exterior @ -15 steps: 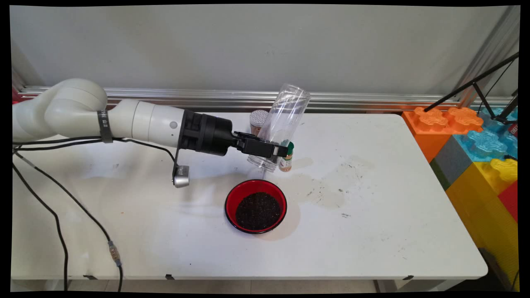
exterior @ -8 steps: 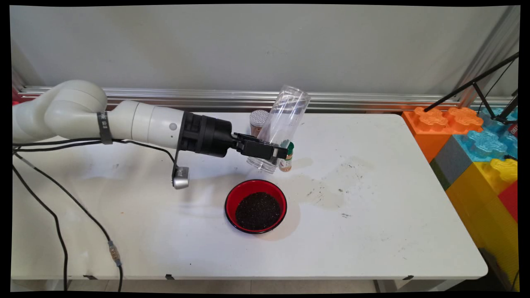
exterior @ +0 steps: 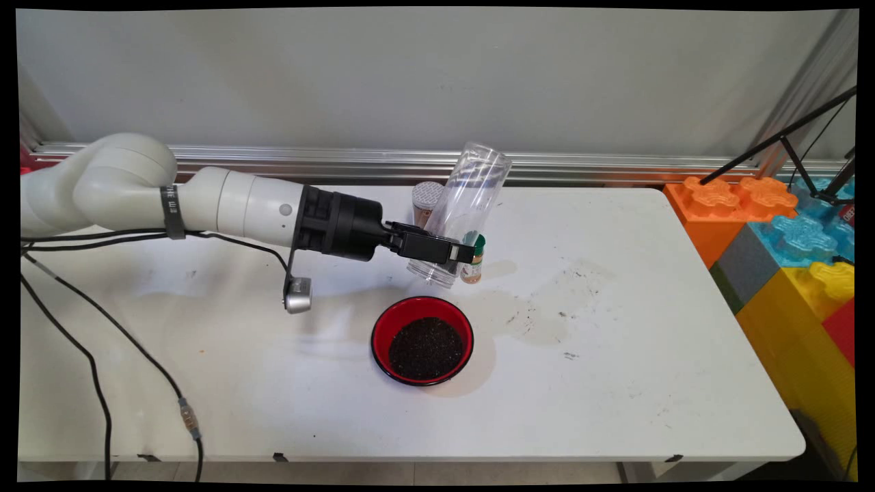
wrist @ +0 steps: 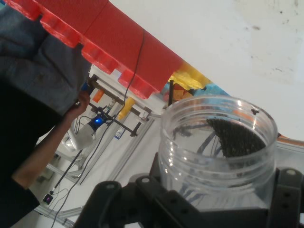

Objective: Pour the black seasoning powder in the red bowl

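I held gripper (exterior: 437,249) clamped on clear jar (exterior: 468,205) | tilted, mouth-down above red bowl (exterior: 383,335) | dark grounds (exterior: 425,348) in bowl, some left in jar

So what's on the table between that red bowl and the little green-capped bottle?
Nothing: in the main view the stretch of table between the red bowl and the green-capped bottle is bare, only faintly stained.

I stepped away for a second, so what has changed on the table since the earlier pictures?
Very little. The gripper, shut on the clear jar, has hardly moved; the jar stays tilted, mouth down, above the red bowl. The bowl, its dark contents and the two spice bottles behind the jar have not moved.
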